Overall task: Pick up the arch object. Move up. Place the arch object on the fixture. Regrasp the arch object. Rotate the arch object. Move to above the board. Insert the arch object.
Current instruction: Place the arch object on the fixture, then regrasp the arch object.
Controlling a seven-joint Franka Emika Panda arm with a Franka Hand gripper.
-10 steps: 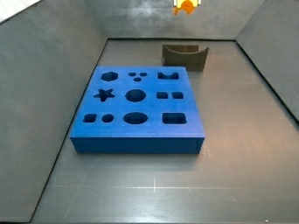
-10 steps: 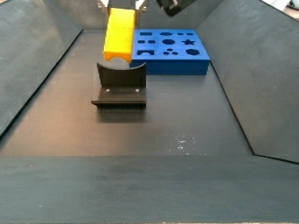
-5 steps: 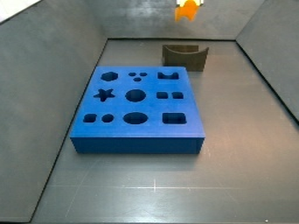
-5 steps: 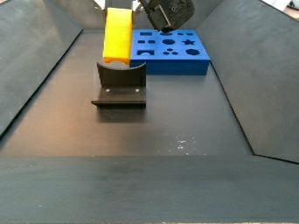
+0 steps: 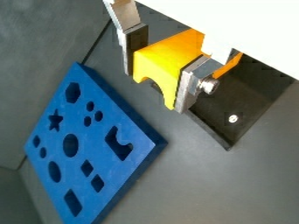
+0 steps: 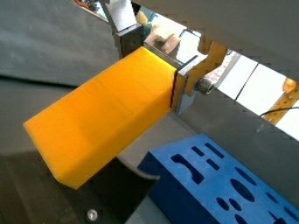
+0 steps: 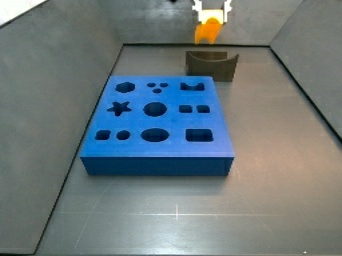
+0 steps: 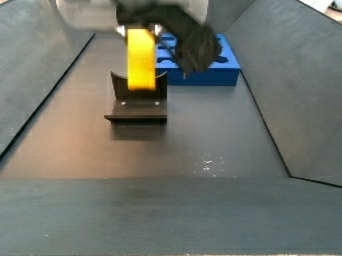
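The arch object point(image 7: 206, 32) now hangs lower than a second ago, just above the fixture point(image 7: 213, 64) in both side views, where earlier it sat near the frame's top edge. The claw point(image 5: 163, 63) is clenched on it, silver plates pressing both flanks. We judge placement on the fixture is under way; the board point(image 7: 158, 125) remains unapproached.

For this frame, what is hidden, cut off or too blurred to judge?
- Whether the arch object touches the fixture: its lower end is unclear in a side view.
- The gripper, shut on the arch object: its body is motion-blurred in a side view and cut by the top edge in another.
- The board: cut by the frame edge in a wrist view.
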